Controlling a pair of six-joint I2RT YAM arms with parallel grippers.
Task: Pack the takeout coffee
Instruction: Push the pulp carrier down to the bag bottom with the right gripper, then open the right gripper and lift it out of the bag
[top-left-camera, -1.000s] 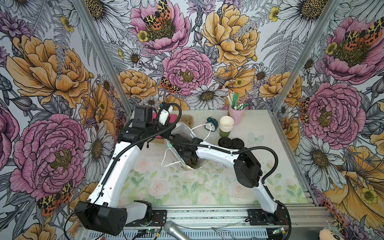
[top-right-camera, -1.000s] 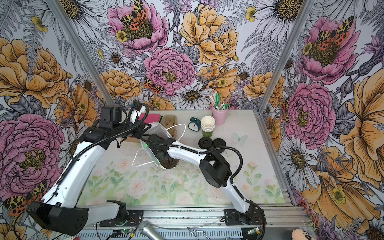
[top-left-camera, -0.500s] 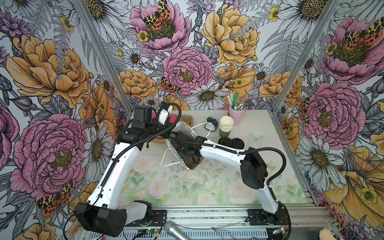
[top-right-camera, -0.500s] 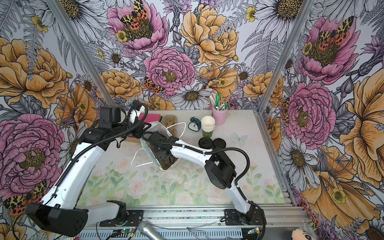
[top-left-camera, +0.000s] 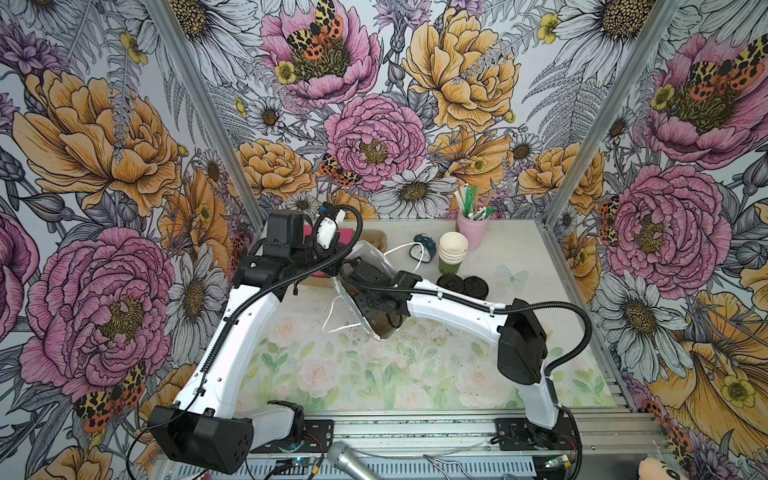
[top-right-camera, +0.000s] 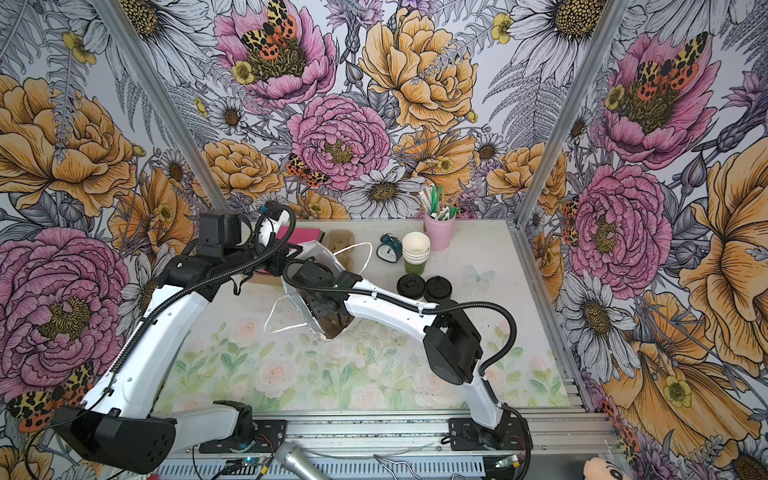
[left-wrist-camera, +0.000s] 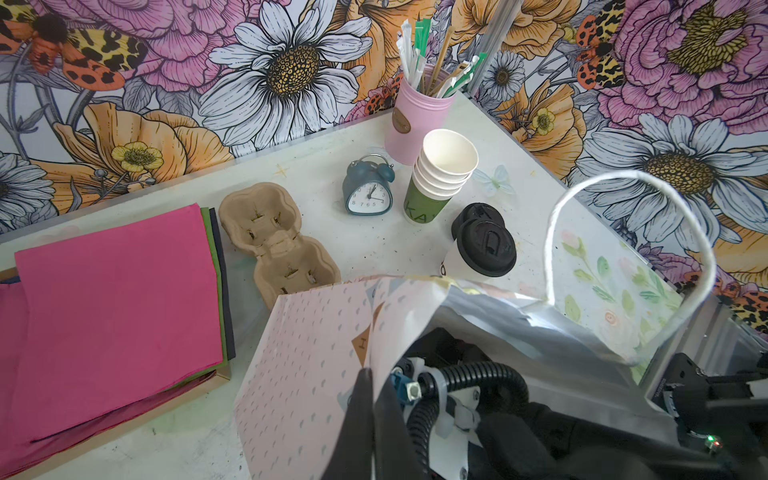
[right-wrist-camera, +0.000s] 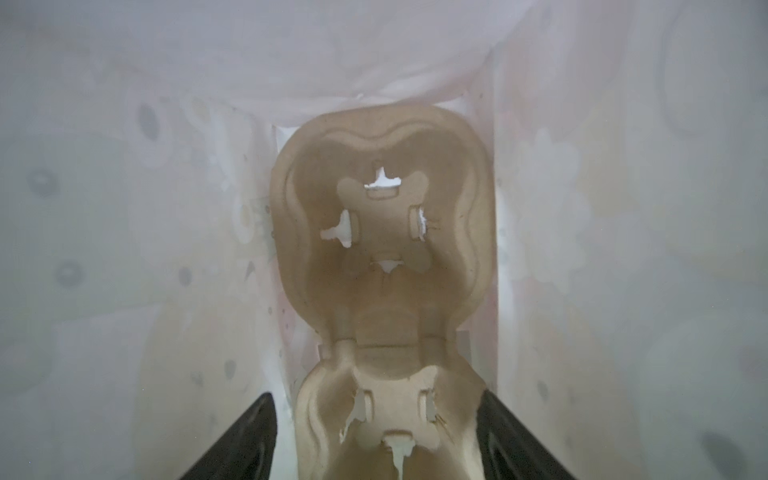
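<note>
The takeout coffee (left-wrist-camera: 484, 249), a white cup with a black lid, stands on the table beyond the bag and shows in both top views (top-left-camera: 451, 284) (top-right-camera: 410, 286). A white patterned paper bag (left-wrist-camera: 307, 353) (top-left-camera: 374, 254) leans open. My left gripper (left-wrist-camera: 374, 388) is shut on the bag's rim. My right gripper (right-wrist-camera: 376, 399) is deep inside the bag and open. A brown cardboard cup carrier (right-wrist-camera: 386, 232) lies on the bag's bottom between its fingers (right-wrist-camera: 249, 436). In the top views the bag hides only the right gripper's fingertips.
A second cardboard carrier (left-wrist-camera: 274, 232), a stack of coloured napkins (left-wrist-camera: 112, 299), a blue alarm clock (left-wrist-camera: 370, 193), nested paper cups (left-wrist-camera: 440, 174), a pile of black lids (left-wrist-camera: 478, 210) and a pink straw holder (left-wrist-camera: 415, 120) stand along the back of the table.
My right gripper's jaws have opened inside the bag, and the right arm's elbow has shifted a little to the right. The left arm keeps holding the bag's rim.
</note>
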